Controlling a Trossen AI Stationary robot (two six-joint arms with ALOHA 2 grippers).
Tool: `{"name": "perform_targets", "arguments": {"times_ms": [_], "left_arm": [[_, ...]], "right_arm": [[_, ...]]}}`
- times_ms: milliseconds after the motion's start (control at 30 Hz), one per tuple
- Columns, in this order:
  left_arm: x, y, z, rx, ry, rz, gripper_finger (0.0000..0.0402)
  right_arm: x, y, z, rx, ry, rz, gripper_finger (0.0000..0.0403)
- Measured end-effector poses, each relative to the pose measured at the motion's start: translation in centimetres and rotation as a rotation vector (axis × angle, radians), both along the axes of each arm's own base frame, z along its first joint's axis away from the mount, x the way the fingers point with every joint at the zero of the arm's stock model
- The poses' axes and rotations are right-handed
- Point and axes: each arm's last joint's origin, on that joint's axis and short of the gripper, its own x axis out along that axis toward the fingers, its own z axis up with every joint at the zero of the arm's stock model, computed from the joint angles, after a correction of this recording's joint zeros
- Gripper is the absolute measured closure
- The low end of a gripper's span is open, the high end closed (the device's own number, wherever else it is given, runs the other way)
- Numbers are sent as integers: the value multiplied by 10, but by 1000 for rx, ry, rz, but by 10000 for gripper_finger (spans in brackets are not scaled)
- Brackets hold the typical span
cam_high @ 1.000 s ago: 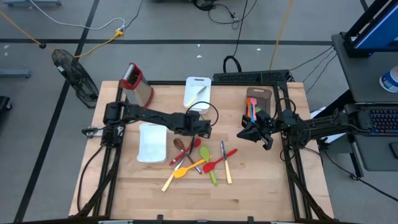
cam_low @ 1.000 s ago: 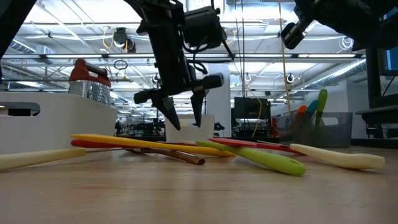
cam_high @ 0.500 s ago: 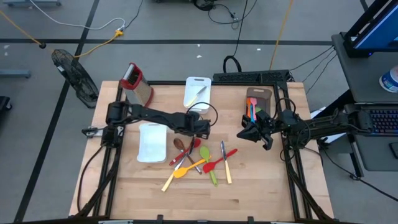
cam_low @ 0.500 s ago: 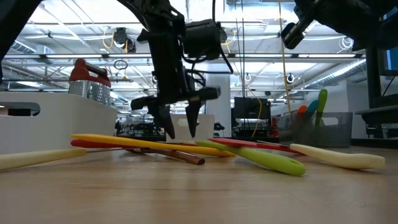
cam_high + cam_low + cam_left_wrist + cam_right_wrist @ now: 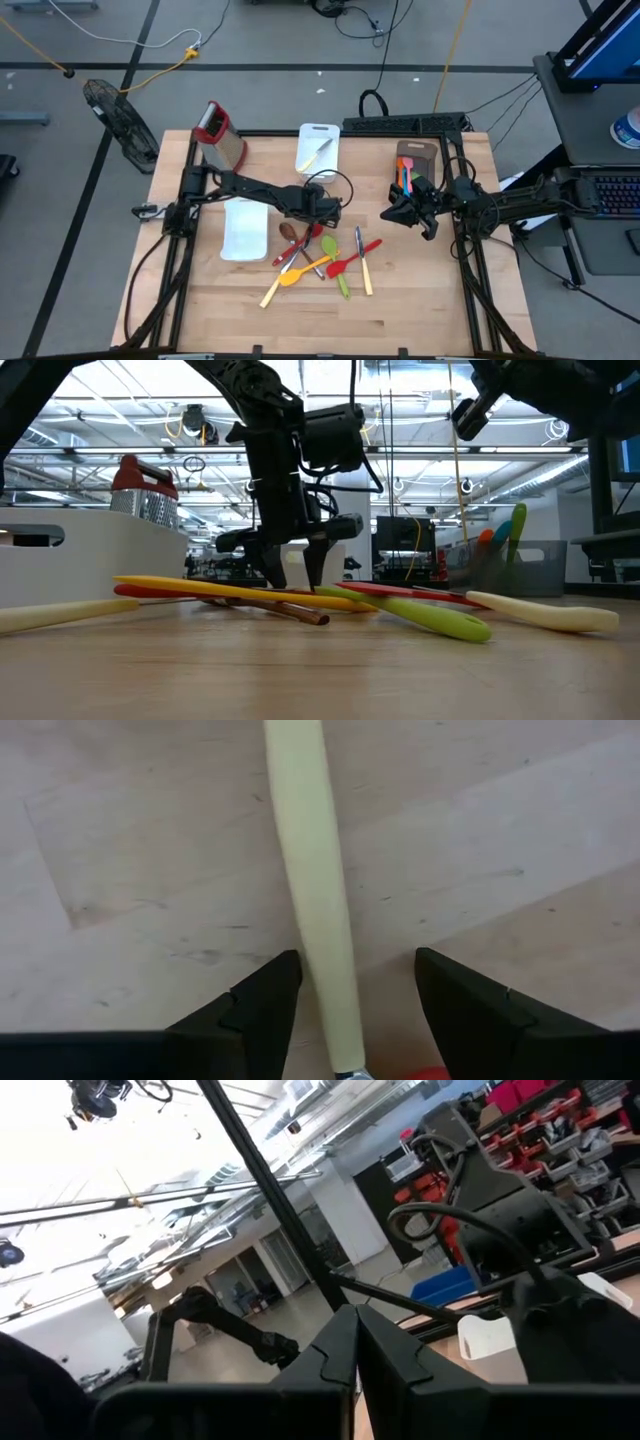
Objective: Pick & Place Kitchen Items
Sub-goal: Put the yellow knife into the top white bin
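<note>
The step in hand looks like a pick from the loose pile; the left tool [image 5: 293,565] hangs low over the heap of spoons and spatulas [image 5: 318,258] in the middle of the tabletop [image 5: 420,300], its two fingers [image 5: 262,1010] standing apart; in the left wrist view a pale wooden handle [image 5: 318,920] runs straight between them, with bare wood on either side and a bit of red showing at the handle's near end; the fingers do not yet touch it, as far as can be seen.

In the low view the fingertips sit just above the crossed pieces: a yellow spatula [image 5: 230,591], a green spoon [image 5: 425,614] and a pale one [image 5: 545,612] farther off; the pile lies just beside a white tray [image 5: 244,229]; a steel grater with a red top [image 5: 218,133] stands near the far left corner.

The right tool [image 5: 408,213] waits raised at the right side, its fingers pressed together on nothing visible, near a brown tray [image 5: 410,165] that already holds a few coloured pieces; so the task seems partly done, with most pieces left on the tabletop.

The next move, as I judge it, calls for a small drop until the fingertips bracket the handle, then a squeeze across its narrow width; neighbours overlap, so a clean lift may drag one along.
</note>
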Motion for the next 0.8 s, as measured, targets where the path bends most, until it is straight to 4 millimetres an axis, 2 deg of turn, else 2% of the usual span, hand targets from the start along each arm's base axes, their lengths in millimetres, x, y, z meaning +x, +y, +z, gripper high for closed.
{"name": "perform_targets", "arguments": {"times_ms": [400,800], "left_arm": [[-2,1,-2,41,29,-13,367],[-2,1,2,36,5,30,366]], "right_arm": [[0,0,0,2,1,1,399],[0,0,0,2,1,1,399]]}}
